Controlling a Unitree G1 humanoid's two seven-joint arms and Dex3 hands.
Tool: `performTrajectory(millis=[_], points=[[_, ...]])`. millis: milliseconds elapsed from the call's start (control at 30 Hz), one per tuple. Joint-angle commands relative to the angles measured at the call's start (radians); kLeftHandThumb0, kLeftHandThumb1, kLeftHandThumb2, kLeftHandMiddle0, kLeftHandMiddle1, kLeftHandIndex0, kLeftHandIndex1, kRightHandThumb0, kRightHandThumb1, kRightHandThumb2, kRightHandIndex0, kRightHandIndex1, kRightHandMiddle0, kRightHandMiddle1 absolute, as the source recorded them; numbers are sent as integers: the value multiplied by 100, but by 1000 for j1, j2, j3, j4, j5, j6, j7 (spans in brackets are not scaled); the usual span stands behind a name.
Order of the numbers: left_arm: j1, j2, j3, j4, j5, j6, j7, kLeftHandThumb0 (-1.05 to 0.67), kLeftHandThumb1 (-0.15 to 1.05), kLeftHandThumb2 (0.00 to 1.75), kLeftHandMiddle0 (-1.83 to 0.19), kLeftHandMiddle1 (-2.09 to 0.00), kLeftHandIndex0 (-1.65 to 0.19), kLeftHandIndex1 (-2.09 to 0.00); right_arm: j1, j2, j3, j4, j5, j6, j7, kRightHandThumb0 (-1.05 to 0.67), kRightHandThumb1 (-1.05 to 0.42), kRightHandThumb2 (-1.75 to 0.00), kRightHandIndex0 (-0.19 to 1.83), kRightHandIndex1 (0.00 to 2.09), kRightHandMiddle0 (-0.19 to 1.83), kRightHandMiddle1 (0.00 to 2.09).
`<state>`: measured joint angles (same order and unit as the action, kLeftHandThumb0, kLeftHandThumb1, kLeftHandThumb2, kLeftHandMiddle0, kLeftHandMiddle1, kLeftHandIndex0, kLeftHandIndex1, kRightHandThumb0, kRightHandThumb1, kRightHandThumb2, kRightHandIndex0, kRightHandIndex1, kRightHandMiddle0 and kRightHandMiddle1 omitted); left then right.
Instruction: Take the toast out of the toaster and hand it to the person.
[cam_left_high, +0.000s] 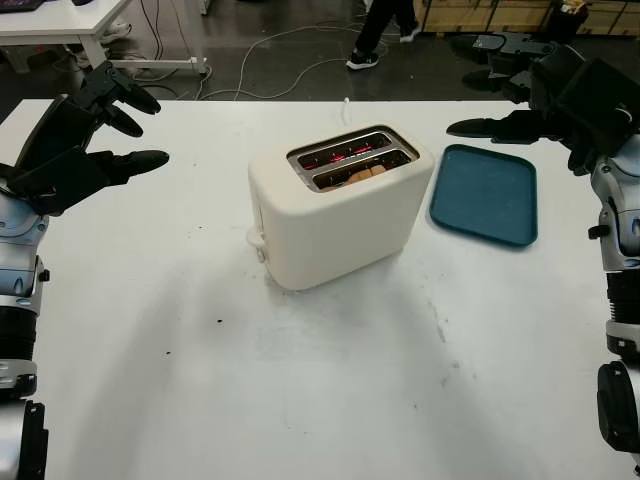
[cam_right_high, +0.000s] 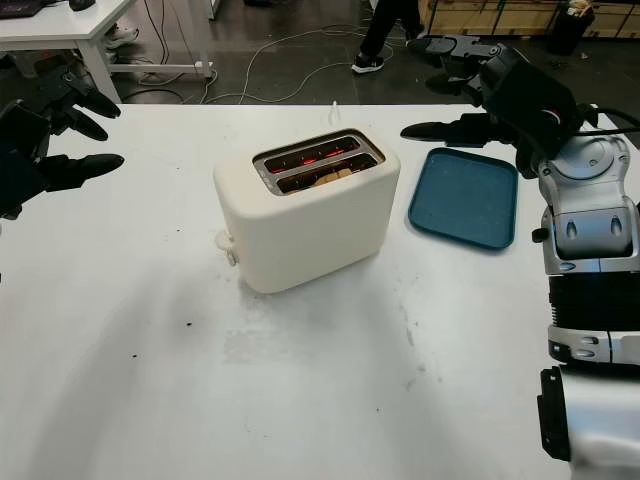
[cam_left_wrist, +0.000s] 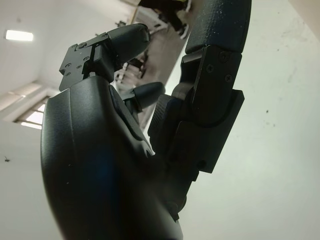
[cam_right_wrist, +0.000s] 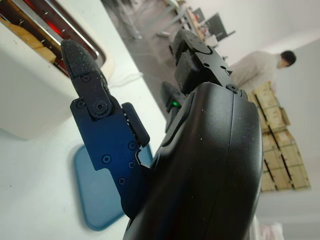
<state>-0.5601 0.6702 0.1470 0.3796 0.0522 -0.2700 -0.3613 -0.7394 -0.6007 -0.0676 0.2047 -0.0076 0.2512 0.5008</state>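
Observation:
A cream toaster (cam_left_high: 335, 205) stands at the middle of the white table (cam_left_high: 300, 380). Its far slot glows red and its near slot holds a slice of toast (cam_left_high: 365, 174), sunk almost level with the top. My left hand (cam_left_high: 85, 140) is open, raised over the table's left side, well apart from the toaster. My right hand (cam_left_high: 545, 95) is open too, held above the far right, over the far edge of a blue tray (cam_left_high: 485, 193). In the right wrist view the toaster (cam_right_wrist: 35, 75) lies beyond my fingers (cam_right_wrist: 95, 115).
The empty blue tray lies flat just right of the toaster. A person's legs (cam_left_high: 385, 30) stand on the floor beyond the table, among cables. Another white table (cam_left_high: 60, 25) is at the far left.

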Motion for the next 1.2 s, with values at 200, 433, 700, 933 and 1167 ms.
performTrajectory(millis=[200, 433, 700, 933, 1167], points=[[6, -5, 3, 5, -6, -19, 3, -105, 92, 15, 0, -162, 0, -151, -13, -1, 3, -4, -1, 4, -3, -50, -70, 0, 0, 77, 42, 1], [9, -5, 6, -5, -10, 1, 1, -105, 92, 14, 0, -162, 0, -151, -14, 2, 0, 1, 4, 4, -3, -49, -70, 0, 0, 76, 42, 1], [7, -5, 5, 3, -7, -18, 4, -105, 92, 15, 0, -162, 0, -151, -12, 1, -2, -3, 5, 1, -3, -51, -70, 0, 0, 77, 42, 1], [7, -6, 6, 4, -8, -19, 4, -105, 92, 17, 0, -162, 0, -150, -10, -1, -4, 0, 5, -8, -2, -50, -70, 0, 0, 77, 42, 1], [9, -4, 4, 1, -1, -21, 8, -105, 92, 15, 0, -163, 0, -151, -5, -6, -1, -10, -2, -4, -2, -49, -71, 0, 1, 76, 42, 1]])
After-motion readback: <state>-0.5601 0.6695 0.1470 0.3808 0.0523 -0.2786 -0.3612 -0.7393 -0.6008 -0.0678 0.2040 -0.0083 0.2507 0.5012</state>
